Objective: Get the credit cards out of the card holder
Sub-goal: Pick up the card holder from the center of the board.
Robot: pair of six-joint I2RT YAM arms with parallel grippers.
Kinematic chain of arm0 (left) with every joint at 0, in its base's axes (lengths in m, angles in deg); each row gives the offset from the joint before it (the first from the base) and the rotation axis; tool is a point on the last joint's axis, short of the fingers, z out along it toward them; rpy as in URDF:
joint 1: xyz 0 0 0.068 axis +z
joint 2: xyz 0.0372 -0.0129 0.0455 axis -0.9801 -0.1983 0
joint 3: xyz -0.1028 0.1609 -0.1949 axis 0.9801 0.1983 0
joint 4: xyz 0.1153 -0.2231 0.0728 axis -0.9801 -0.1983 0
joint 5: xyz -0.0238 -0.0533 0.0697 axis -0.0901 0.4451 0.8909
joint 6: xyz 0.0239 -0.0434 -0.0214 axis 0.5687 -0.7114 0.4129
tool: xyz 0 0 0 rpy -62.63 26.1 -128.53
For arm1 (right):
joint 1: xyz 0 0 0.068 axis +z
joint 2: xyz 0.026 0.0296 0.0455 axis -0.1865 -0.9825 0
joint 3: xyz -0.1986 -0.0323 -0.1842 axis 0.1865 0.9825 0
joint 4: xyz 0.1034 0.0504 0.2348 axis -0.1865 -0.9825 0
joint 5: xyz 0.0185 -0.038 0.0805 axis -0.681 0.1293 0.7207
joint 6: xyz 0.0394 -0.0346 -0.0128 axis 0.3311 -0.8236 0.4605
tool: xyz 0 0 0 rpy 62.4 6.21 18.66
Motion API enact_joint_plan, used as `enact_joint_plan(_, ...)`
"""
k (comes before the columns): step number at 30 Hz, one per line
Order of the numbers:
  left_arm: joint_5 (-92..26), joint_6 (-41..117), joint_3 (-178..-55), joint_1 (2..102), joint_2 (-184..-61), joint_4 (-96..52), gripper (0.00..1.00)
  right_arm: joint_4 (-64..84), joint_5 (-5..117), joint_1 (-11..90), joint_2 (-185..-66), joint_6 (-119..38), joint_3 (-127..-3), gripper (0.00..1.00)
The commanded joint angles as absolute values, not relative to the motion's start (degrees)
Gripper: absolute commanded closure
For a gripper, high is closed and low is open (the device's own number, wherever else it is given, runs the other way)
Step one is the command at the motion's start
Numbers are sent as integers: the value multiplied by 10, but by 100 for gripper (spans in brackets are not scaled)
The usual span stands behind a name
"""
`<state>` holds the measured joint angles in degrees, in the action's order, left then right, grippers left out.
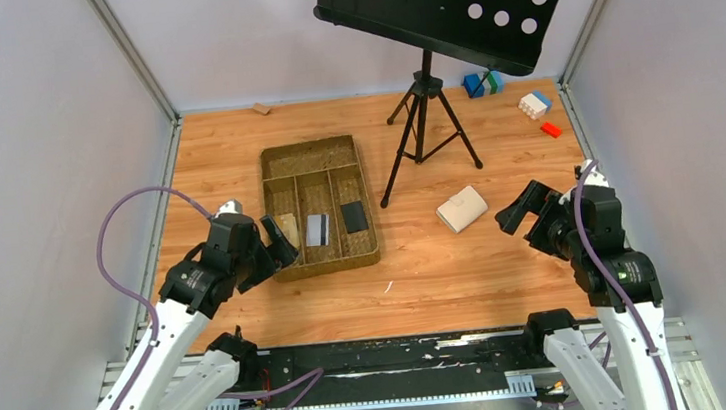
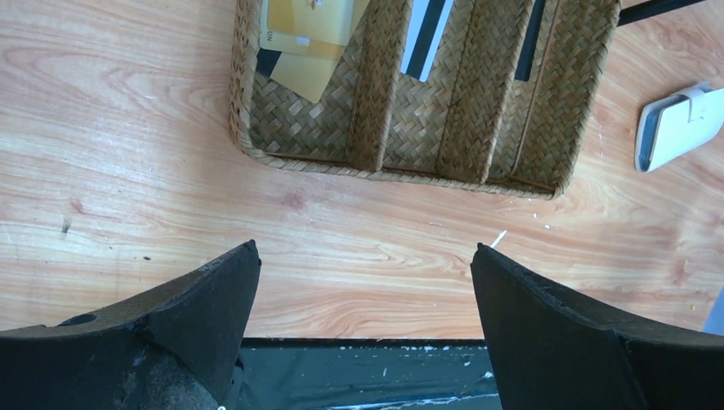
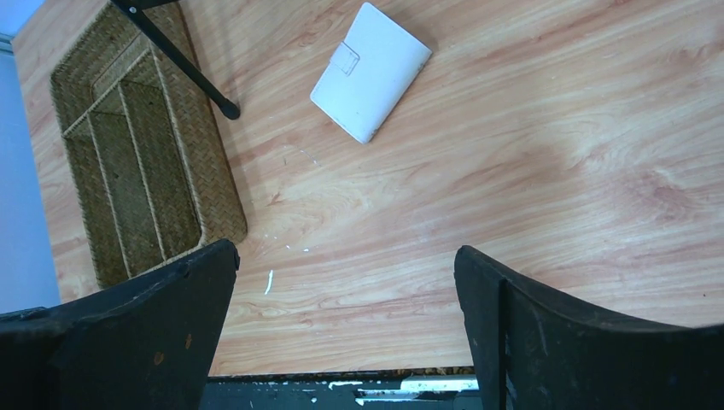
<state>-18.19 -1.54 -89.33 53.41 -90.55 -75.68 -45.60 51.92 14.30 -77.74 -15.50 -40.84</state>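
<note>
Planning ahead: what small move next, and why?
Probably reach the left gripper into the tray for a card and lower the right one to the card holder: the yellow card, silver card and black card lie in the woven tray, the card holder lies shut, and the left gripper and right gripper are open, empty.

Both arms reach forward with bent elbows. The left pincer (image 1: 278,245) and the right pincer (image 1: 523,212) stand wide open, holding nothing.

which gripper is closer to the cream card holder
Right. The right gripper hovers open just right of the card holder; the left gripper is open by the left side of the woven tray, with the tray between it and the holder.
</note>
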Motion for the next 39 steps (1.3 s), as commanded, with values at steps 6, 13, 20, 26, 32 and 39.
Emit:
enact_joint_plan(6,-232,80,-907,531,-901,-720,0,-481,429,140,-847,-113,-419,0)
enact_joint_plan(13,-305,128,-890,531,-908,-703,0,-413,518,141,-961,-113,-432,0)
enact_joint_plan(20,-376,179,-895,531,-920,-629,0,-335,553,143,-1071,-62,-423,0)
enact_joint_plan(26,-418,177,-900,530,-961,-585,0,-325,513,165,-1190,-8,-469,0)
enact_joint_plan(32,-398,186,-903,530,-970,-588,0,-369,425,207,-1324,54,-530,0)
enact_joint_plan(39,-394,172,-888,530,-965,-576,0,-332,407,238,-1387,145,-542,0)
